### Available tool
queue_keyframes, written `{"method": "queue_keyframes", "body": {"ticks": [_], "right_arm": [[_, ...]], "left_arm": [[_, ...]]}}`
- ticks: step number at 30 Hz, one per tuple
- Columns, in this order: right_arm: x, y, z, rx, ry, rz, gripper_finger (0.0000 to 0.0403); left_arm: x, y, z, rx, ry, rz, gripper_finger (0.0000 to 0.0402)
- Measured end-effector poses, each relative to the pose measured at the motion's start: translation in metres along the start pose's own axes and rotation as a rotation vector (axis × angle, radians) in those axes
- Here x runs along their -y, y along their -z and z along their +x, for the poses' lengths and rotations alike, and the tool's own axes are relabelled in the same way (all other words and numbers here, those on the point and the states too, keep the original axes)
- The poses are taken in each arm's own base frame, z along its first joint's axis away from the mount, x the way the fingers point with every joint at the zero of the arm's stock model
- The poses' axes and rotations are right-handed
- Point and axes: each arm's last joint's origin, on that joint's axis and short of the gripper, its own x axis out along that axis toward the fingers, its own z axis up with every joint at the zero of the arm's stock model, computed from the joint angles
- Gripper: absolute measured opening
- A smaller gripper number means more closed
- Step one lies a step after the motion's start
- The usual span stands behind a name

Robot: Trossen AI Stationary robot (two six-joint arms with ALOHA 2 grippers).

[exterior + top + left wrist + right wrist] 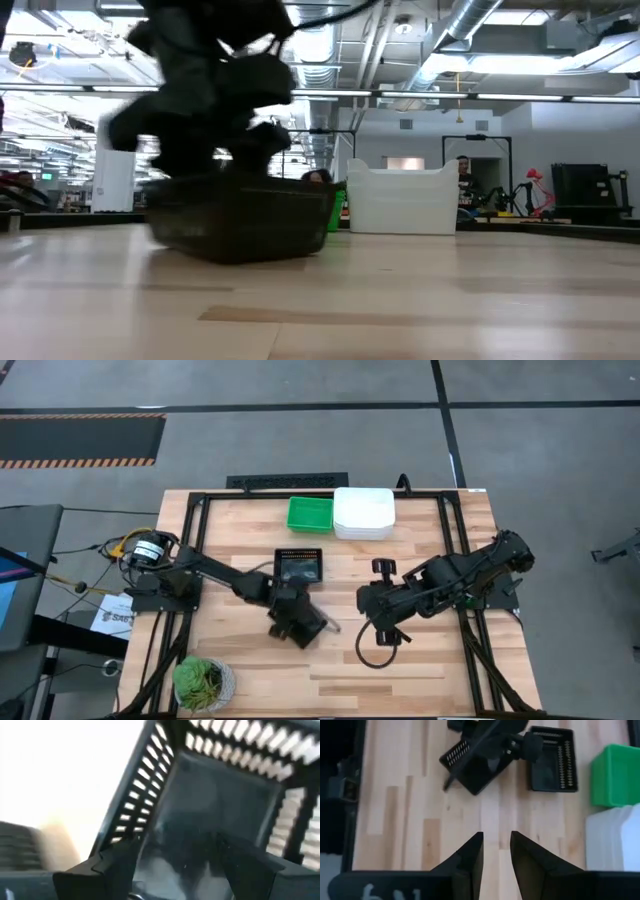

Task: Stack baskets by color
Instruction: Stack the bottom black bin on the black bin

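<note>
Left gripper [297,622] near table centre — open over a tilted black basket [472,766], just at 6 o'clock of a second black basket [300,567] lying flat. Green basket [310,513] and white stack [364,513] touching, at 12 o'clock. Right gripper [496,851] at 3 o'clock — fingers parted, empty.

Grey concrete floor [300,440] surrounds light wood table [420,670]; hazard-striped mat [80,440] lies at upper left. Beyond table, open workshop: exposed silver ducts [480,40] and pipes overhead, strip lights [560,96] glowing, pale walls, dark doorway [490,165], person [462,175] standing far off.
</note>
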Motion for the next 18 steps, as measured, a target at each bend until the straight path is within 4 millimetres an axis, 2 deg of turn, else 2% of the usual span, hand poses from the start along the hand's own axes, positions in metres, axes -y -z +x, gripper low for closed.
{"method": "queue_keyframes", "body": {"ticks": [4,7,11,14,18], "right_arm": [[0.001,0.000,0.000,-0.002,0.013,0.018,0.0118],[0.000,0.000,0.000,0.000,0.015,0.018,0.0118],[0.006,0.003,0.009,0.039,0.207,0.111,0.0118],[0.014,0.007,0.026,0.040,0.327,0.268,0.0118],[0.024,0.020,0.058,-0.020,0.399,0.465,0.0118]], "left_arm": [[-0.018,-0.007,-0.002,0.080,-0.018,-0.093,0.0256],[-0.024,-0.021,-0.010,0.146,0.048,-0.172,0.0256],[-0.020,-0.041,-0.026,0.185,0.200,-0.205,0.0256],[-0.014,-0.053,-0.047,0.159,0.268,-0.192,0.0256],[-0.005,-0.058,-0.091,0.147,0.280,-0.157,0.0256]]}}
